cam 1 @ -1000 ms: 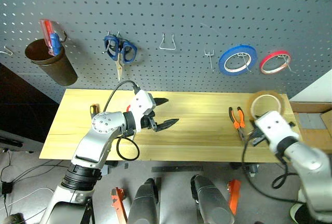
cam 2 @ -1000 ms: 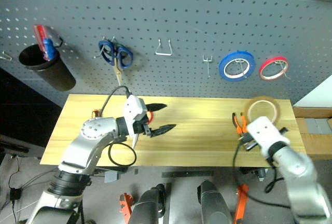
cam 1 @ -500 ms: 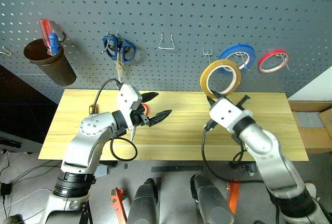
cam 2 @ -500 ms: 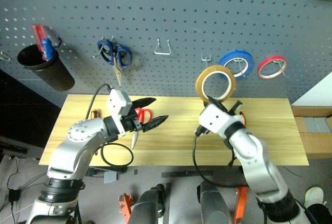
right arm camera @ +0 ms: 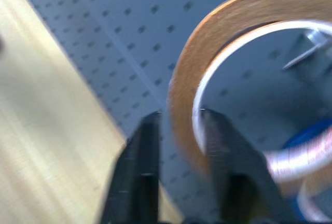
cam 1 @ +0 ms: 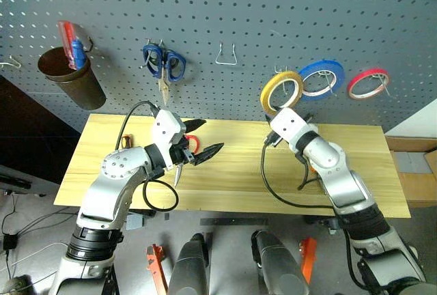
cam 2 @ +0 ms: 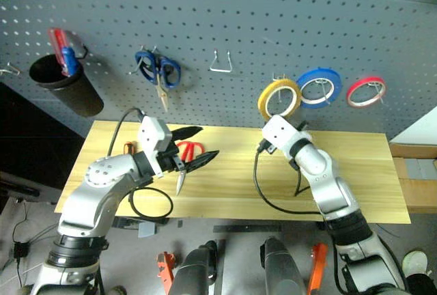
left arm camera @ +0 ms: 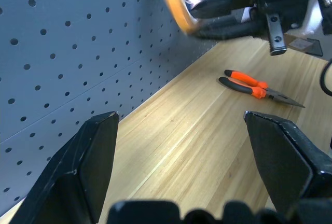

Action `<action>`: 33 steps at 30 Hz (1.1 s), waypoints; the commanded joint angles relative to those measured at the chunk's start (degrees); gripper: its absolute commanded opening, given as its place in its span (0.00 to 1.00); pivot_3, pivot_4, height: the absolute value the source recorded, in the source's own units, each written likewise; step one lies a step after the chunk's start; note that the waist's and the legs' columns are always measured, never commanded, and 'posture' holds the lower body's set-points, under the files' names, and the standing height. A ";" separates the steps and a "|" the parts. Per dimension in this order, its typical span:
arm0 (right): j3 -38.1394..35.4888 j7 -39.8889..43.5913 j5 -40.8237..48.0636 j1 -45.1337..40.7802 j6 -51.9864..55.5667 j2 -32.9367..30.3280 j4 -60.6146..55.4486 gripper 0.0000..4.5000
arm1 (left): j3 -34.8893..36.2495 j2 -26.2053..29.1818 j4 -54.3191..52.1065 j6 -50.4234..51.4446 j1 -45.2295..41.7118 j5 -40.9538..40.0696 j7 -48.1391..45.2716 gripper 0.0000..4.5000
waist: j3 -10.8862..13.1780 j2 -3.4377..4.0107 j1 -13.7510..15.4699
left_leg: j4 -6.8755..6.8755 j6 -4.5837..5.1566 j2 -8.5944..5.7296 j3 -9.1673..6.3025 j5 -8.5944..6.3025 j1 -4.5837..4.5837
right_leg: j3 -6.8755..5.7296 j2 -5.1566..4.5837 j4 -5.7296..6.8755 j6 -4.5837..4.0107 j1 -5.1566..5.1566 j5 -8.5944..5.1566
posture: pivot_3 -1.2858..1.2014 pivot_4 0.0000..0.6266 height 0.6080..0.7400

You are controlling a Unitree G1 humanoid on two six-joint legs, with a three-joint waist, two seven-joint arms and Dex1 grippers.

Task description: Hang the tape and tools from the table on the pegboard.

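Note:
The yellow-tan tape (cam 1: 281, 92) stands upright against the pegboard (cam 1: 225, 8), ringed around a small hook (right arm camera: 306, 47). My right gripper (cam 1: 282, 112) reaches up under it. Its fingers (right arm camera: 142, 167) stand astride the ring's lower band, slightly parted, with a thin gap on one side. My left gripper (cam 1: 205, 138) hovers wide open and empty over the table (cam 1: 232, 179), high above the red-handled scissors (cam 2: 186, 149). The orange-and-black screwdriver (cam 1: 126, 143) lies behind my left arm. The pliers (left arm camera: 254, 86) lie on the wood under my right arm.
Blue-handled scissors (cam 1: 162, 63), an empty wire hook (cam 1: 227, 56), a blue tape roll (cam 1: 321, 78) and a red one (cam 1: 367, 83) hang on the board. A brown cup (cam 1: 72, 87) with red and blue screwdrivers hangs at the far left.
My right arm lifted the tape from the table's right end and swung it left and forward onto the pegboard hook, and its fingers have loosened. My left gripper stayed open, nearly still.

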 commanded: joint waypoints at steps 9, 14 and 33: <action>-9.45 -9.17 -1.95 18.13 28.78 9.97 -17.19 0.99 | -4.90 1.90 1.77 -6.76 -0.70 4.07 -5.42 0.92 | 0.00 0.01 -0.32 | 0.06 -0.03 0.00 0.06 0.03 0.07 | 0.09 0.09 0.09 -0.03 0.00 0.02 | 0.45 0.50 1.00; -17.95 -12.56 1.62 10.07 39.01 13.84 -9.57 0.99 | -6.92 1.75 4.51 -9.13 -2.39 5.56 -7.45 0.92 | 0.00 0.01 -0.32 | 0.06 -0.06 0.01 0.04 0.18 0.11 | 0.09 0.15 0.12 -0.08 0.00 0.06 | 0.45 0.50 1.00; -27.93 -14.76 13.62 -7.91 37.43 8.68 28.93 0.99 | -7.78 1.81 6.04 -10.95 -2.11 6.57 -8.54 0.92 | 0.00 0.01 -0.64 | 0.04 0.03 -0.04 0.08 0.13 0.02 | 0.09 0.10 0.09 -0.08 -0.04 0.10 | 0.46 0.50 1.00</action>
